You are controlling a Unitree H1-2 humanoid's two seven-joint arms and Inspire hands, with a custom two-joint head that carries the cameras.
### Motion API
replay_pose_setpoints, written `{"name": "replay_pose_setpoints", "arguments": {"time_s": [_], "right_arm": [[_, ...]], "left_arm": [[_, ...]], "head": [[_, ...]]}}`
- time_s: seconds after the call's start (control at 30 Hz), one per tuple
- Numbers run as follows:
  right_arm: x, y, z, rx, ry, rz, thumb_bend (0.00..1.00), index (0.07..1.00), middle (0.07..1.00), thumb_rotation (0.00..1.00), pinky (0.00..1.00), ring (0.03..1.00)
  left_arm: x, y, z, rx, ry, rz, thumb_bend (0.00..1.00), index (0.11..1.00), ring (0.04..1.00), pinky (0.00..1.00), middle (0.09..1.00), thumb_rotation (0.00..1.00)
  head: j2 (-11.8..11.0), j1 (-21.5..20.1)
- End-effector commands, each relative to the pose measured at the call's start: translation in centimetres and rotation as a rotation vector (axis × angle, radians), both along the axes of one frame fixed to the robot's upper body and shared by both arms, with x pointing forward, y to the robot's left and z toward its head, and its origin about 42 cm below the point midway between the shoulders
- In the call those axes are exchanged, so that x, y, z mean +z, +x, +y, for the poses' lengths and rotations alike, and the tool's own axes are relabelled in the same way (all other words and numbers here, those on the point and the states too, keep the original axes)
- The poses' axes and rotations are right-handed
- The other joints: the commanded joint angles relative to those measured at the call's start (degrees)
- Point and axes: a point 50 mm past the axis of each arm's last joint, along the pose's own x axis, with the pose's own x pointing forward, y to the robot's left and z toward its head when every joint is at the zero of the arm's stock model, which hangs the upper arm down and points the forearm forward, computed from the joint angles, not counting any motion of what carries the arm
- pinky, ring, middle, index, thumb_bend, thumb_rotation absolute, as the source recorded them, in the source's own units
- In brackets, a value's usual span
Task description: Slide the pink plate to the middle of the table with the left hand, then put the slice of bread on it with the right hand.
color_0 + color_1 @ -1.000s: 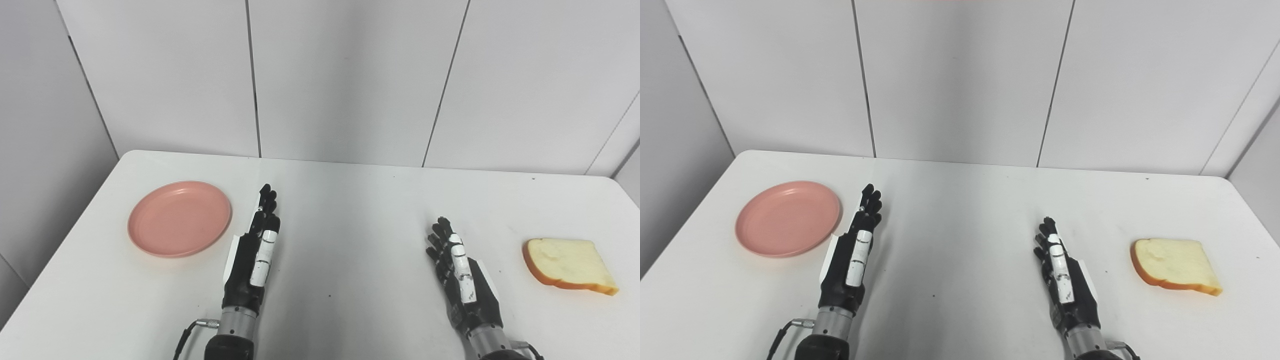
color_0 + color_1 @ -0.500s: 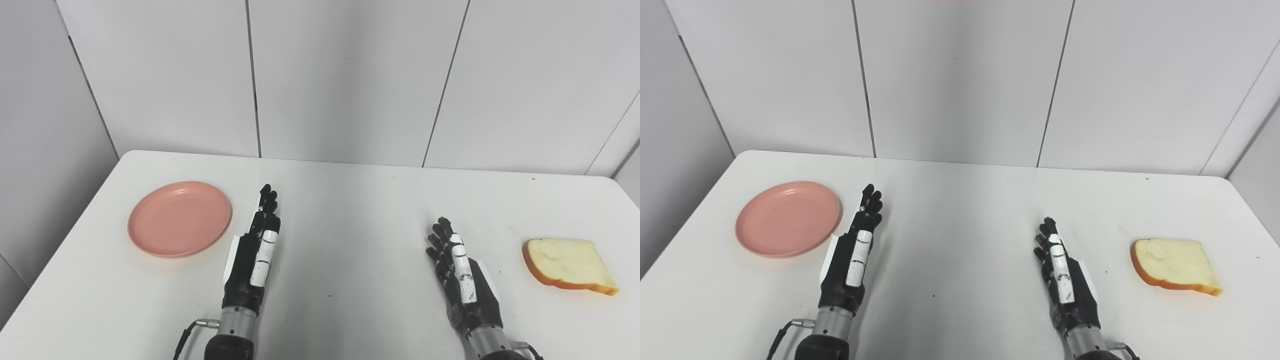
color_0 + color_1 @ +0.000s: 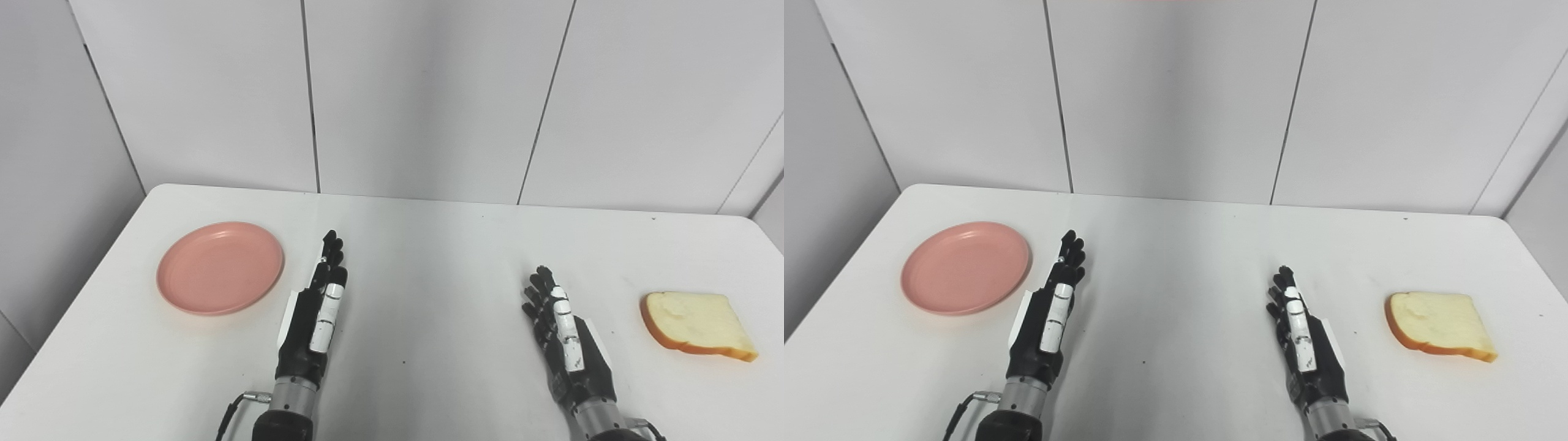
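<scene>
Over on the far-left of the counter (image 3: 429,257) sits the pink plate (image 3: 220,267), nowhere near the middle yet. Left hand (image 3: 312,315) hovers just beside its right rim, fingers (image 3: 331,251) straight and spread a little, holding nothing. Right hand (image 3: 566,343) waits, flat and empty too, well apart from the slice of bread (image 3: 696,324) at the right edge. Risk here: a push on the near rim could tip or spin that plate rather than slide it.
</scene>
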Motion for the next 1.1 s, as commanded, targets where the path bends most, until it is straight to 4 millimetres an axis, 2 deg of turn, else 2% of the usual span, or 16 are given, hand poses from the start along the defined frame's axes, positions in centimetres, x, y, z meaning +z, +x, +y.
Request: {"name": "replay_pose_setpoints", "arguments": {"time_s": [0.0, 0.13, 0.17, 0.33, 0.47, 0.53, 0.87, 1.07], "right_arm": [[-0.4, 0.1, -0.4, 0.009, 0.008, 0.005, 0.33, 1.0, 1.0, 1.0, 1.0, 1.0], [-0.6, 0.4, -1.1, 0.016, 0.028, 0.015, 0.33, 1.0, 1.0, 1.0, 1.0, 1.0], [-0.7, 0.5, -1.3, 0.02, 0.029, 0.013, 0.35, 1.0, 1.0, 1.0, 1.0, 1.0], [-1.7, 1.3, -2.5, 0.044, 0.06, -0.004, 0.36, 1.0, 1.0, 1.0, 1.0, 1.0], [-2.7, 1.8, -3.2, 0.049, 0.061, -0.01, 0.49, 1.0, 1.0, 1.0, 1.0, 1.0], [-2.8, 1.9, -3.4, 0.053, 0.06, -0.014, 0.5, 1.0, 1.0, 1.0, 1.0, 1.0], [-2.6, 2.0, -3.6, 0.061, 0.052, -0.006, 0.41, 1.0, 1.0, 1.0, 1.0, 1.0], [-2.4, 2.1, -3.6, 0.061, 0.063, -0.014, 0.34, 1.0, 1.0, 1.0, 1.0, 1.0]], "left_arm": [[1.0, 0.8, -0.7, -0.028, -0.008, -0.061, 0.65, 1.0, 1.0, 1.0, 1.0, 1.0], [0.2, 1.3, -1.6, -0.051, -0.011, -0.01, 0.67, 1.0, 1.0, 1.0, 1.0, 1.0], [0.0, 1.4, -1.7, -0.057, -0.01, -0.004, 0.7, 1.0, 1.0, 1.0, 1.0, 1.0], [-0.9, 2.5, -2.4, -0.067, 0.042, -0.033, 0.71, 1.0, 1.0, 1.0, 1.0, 1.0], [-1.5, 2.9, -2.8, -0.064, 0.063, -0.031, 0.8, 1.0, 1.0, 1.0, 1.0, 1.0], [-1.6, 3.0, -2.9, -0.068, 0.063, -0.027, 0.81, 1.0, 1.0, 1.0, 1.0, 1.0], [-1.7, 3.3, -3.1, -0.075, 0.066, -0.03, 0.86, 1.0, 1.0, 1.0, 1.0, 1.0], [-0.7, 3.2, -3.3, -0.072, 0.039, -0.07, 0.81, 1.0, 1.0, 1.0, 1.0, 1.0]], "head": [[-1.69, 3.74], [-3.66, 8.17], [-3.66, 8.17], [-5.56, 12.26], [-5.83, 13.41], [-5.93, 13.91], [-5.93, 13.98], [-5.26, 13.55]]}}
